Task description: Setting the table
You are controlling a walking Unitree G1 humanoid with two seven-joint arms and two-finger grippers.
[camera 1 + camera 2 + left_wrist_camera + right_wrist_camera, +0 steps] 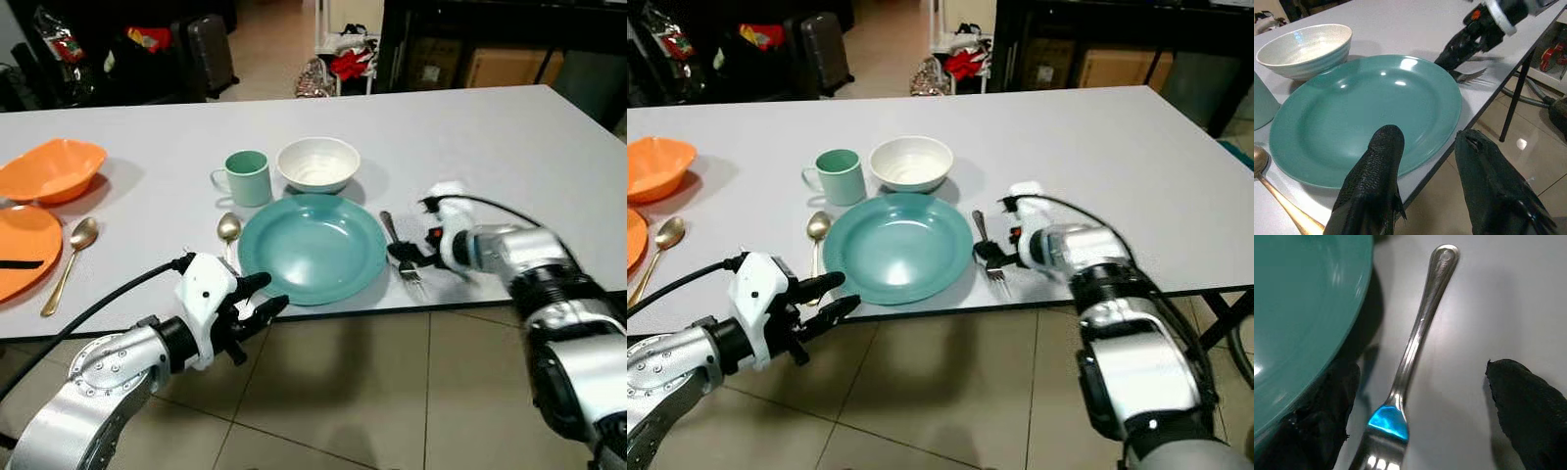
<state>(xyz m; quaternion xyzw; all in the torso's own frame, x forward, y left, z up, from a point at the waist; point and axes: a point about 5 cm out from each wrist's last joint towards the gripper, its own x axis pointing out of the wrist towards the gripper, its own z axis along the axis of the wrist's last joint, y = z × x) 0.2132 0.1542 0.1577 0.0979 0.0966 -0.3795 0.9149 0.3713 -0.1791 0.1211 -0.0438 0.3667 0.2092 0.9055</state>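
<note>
A grey table [509, 147] carries a teal plate [312, 247] near its front edge, with a white bowl [317, 164] and a teal mug [245, 177] just behind it. A gold spoon [227, 231] lies beside the plate on the robot's left. Far to the left sit an orange bowl [51, 169], an orange plate [22, 250] and a second gold spoon [71, 259]. Bags and luggage stand on the floor beyond the table.

The fork [1410, 360] lies flat on the table just right of the plate, handle pointing away from the robot. The right gripper [409, 257] is spread wide, its fingers [1528, 406] straddling the fork without pinching it, one finger against the plate's rim. The left gripper [253, 304] hovers at the table edge before the plate, fingers apart and empty
</note>
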